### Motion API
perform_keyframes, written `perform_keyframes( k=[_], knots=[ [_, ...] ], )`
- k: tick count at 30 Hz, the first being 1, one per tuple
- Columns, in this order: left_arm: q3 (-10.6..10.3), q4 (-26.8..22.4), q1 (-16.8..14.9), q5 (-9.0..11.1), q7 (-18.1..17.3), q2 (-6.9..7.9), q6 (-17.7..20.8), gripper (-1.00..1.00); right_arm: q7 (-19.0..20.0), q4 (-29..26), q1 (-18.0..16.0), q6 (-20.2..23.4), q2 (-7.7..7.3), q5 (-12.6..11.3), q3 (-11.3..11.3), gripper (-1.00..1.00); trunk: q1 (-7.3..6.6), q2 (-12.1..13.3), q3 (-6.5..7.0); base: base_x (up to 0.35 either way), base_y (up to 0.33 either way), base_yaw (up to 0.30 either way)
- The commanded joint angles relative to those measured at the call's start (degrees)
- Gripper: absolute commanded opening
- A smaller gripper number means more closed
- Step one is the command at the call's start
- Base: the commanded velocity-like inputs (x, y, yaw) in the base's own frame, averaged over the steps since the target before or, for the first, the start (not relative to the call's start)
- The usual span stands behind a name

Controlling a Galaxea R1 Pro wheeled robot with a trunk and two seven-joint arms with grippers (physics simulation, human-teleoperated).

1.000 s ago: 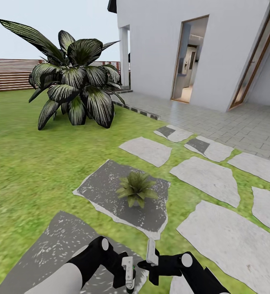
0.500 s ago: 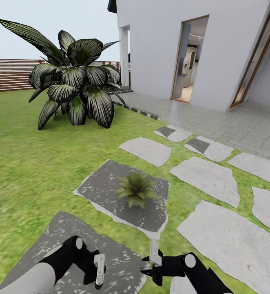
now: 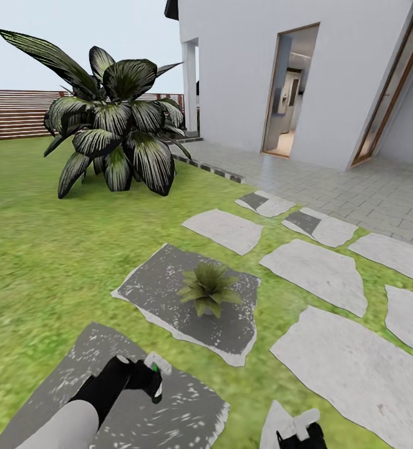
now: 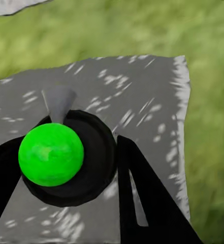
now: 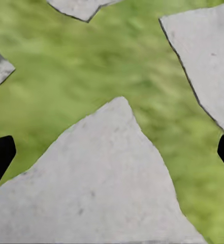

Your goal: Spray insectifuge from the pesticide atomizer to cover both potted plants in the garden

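Two arms reach in from the bottom edge of the head view, over a lawn (image 3: pixel 44 249) set with stepping stones. At far left a brown slatted fence (image 3: pixel 13 112) closes the garden, with a big dark-leaved shrub (image 3: pixel 113 125) in front of it.

Low on the left, the left arm (image 3: pixel 75 418) stretches forward over a dark, speckled stone slab (image 3: pixel 181 418), its forearm pale and its wrist black. The left gripper (image 3: pixel 149 377) points down at the slab. In the left wrist view its two black fingers (image 4: pixel 142 203) are closed against the sides of the pesticide atomizer (image 4: pixel 99 152), a dark round body seen from above with a bright green ball (image 4: pixel 51 153) on top and a small grey nozzle (image 4: pixel 58 101).

Further ahead, near the middle, one potted plant (image 3: pixel 208 290) sits on another dark slab (image 3: pixel 150 293), well apart from both grippers.

Low on the right, just the tips of the right gripper (image 3: pixel 300 429) show above a pale stone (image 3: pixel 272 424). In the right wrist view its fingers (image 5: pixel 0 152) stand wide apart with nothing between them.

At right stands a white house (image 3: pixel 244 62) with an open doorway (image 3: pixel 287 93).
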Motion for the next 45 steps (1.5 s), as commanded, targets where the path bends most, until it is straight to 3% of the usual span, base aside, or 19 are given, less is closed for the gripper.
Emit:
perform_keyframes(
  k=[1,5,11,16,22,35,44,45],
  knots=[
    [0.55,-0.14,-0.01,0.36,-0.26,-0.07,1.36,-1.00,-1.01,0.17,-0.03,-0.47,-0.05,-0.84,0.13,1.00,-0.01,-0.02,-0.05,0.000,0.000,0.000],
    [1.02,-0.70,0.00,3.13,0.41,0.11,5.33,-1.00,-2.88,0.50,0.05,-2.02,-0.94,-8.14,-0.44,1.00,-0.01,-0.02,-0.05,0.000,0.000,0.000],
    [1.19,-0.89,0.08,3.50,0.96,0.29,6.43,-1.00,-3.10,0.65,0.07,-2.28,-3.85,-14.33,-0.56,1.00,-0.01,-0.02,-0.05,0.000,0.000,0.000],
    [1.39,-0.99,0.02,3.60,0.98,0.35,6.60,-1.00,-2.88,0.19,0.07,-2.21,-4.12,-18.48,-0.66,1.00,-0.01,-0.02,-0.05,0.010,0.000,0.000],
    [1.35,-0.99,0.00,3.63,0.99,0.00,6.63,-1.00,-2.90,0.16,0.07,-2.20,-4.00,-19.55,-0.76,1.00,-0.01,-0.02,-0.05,0.228,0.000,0.000],
    [1.25,-0.77,0.07,3.55,0.99,-0.14,6.63,-1.00,-2.98,0.70,0.07,-2.22,-3.54,-19.48,-0.65,1.00,-0.01,-0.02,-0.05,0.334,0.028,-0.007],
    [1.11,-0.91,0.13,3.33,0.99,0.40,6.66,-1.00,-3.00,0.70,0.07,-2.20,-3.55,-19.38,-0.65,1.00,-0.01,-0.02,-0.05,0.282,0.035,-0.243],
    [0.98,-0.85,0.35,3.20,4.48,0.78,6.79,-1.00,-3.04,0.70,0.07,-2.20,-3.54,-19.37,-0.65,1.00,-0.01,-0.02,-0.05,0.000,0.000,0.000]
  ],
)
